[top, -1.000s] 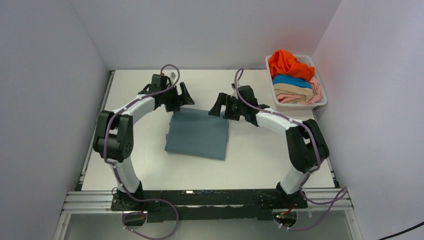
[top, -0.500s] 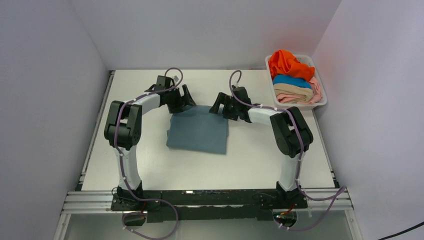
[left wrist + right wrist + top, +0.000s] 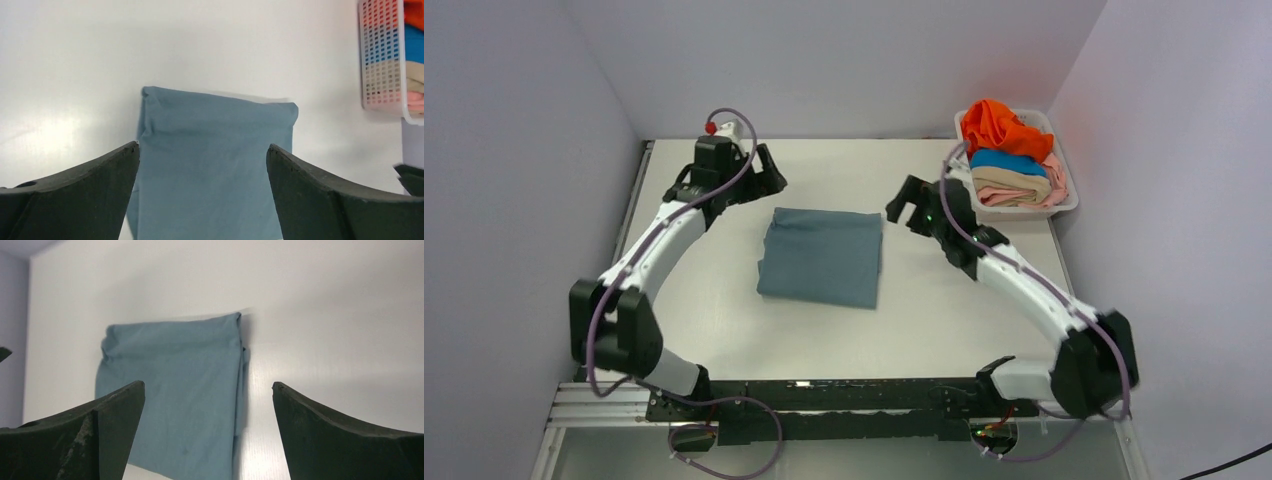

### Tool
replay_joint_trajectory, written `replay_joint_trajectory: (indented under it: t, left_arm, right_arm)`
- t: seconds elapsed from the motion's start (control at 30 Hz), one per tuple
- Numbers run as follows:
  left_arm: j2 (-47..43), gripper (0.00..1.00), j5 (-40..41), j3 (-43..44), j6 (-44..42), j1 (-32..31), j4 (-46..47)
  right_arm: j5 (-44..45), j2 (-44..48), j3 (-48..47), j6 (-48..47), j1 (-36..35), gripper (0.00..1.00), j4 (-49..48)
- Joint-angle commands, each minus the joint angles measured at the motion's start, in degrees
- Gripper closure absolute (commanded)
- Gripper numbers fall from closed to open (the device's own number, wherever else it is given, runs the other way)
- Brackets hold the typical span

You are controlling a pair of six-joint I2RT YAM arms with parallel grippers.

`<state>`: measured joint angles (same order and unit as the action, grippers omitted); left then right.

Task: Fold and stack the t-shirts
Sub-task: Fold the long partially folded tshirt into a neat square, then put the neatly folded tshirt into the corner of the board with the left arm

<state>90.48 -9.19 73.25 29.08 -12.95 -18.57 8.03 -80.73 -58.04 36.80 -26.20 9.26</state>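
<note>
A grey-blue t-shirt (image 3: 822,257) lies folded into a flat rectangle on the white table (image 3: 724,320); it also shows in the left wrist view (image 3: 210,150) and the right wrist view (image 3: 180,385). The orange t-shirt (image 3: 1002,128), bright blue t-shirt (image 3: 1004,160), tan t-shirt (image 3: 1012,183) and pale pink t-shirt (image 3: 1056,183) are heaped in the basket. My left gripper (image 3: 764,175) hangs open above the table, off the folded shirt's far left corner. My right gripper (image 3: 909,205) is open too, just right of the shirt's far right corner. Both hold nothing.
A white plastic basket (image 3: 1066,205) stands at the far right corner, its perforated side visible in the left wrist view (image 3: 382,55). Grey walls close the table in on the left, back and right. The arm bases sit on a black rail (image 3: 824,400) at the near edge.
Both grippers have lifted off the folded shirt's far edge and drawn apart, the left toward the far left, the right toward the basket. The shirt stays put.
</note>
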Motion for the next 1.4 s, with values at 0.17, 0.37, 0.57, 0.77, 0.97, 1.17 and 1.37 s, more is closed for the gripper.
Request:
replay_joint_trajectory:
  t: [0.17, 0.37, 0.57, 0.77, 0.97, 1.17, 1.37]
  left_arm:
    - [-3.8, 0.01, 3.8, -16.1, -2.9, 0.2, 1.3]
    - [3.0, 0.24, 1.0, -18.1, -1.5, 0.1, 3.8]
    - [11.0, 0.6, -2.6, -16.3, 0.4, -1.0, 5.6]
    - [17.3, 1.0, 9.8, -6.4, 3.0, -3.6, -6.9]
    - [22.9, 1.0, 21.8, 7.2, 2.9, 0.7, -15.4]
    - [32.3, 1.0, 27.3, 26.5, -0.5, 8.5, -24.4]
    - [38.0, 1.0, 27.4, 35.3, -3.9, 17.0, -25.1]
  right_arm:
    - [9.3, 28.9, 23.8, 4.9, -0.2, 0.0, 5.9]
    - [8.4, 35.1, 25.1, 4.1, -0.2, 0.0, 12.8]
    - [5.8, 37.3, 28.8, 5.0, -0.1, 0.0, 8.5]
    - [6.9, 36.3, 28.2, 3.6, 0.0, 0.0, 8.6]
    - [9.0, 35.4, 26.4, 0.0, -0.1, 0.0, 9.9]
    - [6.6, 32.2, 22.1, -6.9, -0.1, 0.0, 9.7]
    - [6.8, 29.0, 19.2, -8.7, 0.0, 0.0, 12.8]
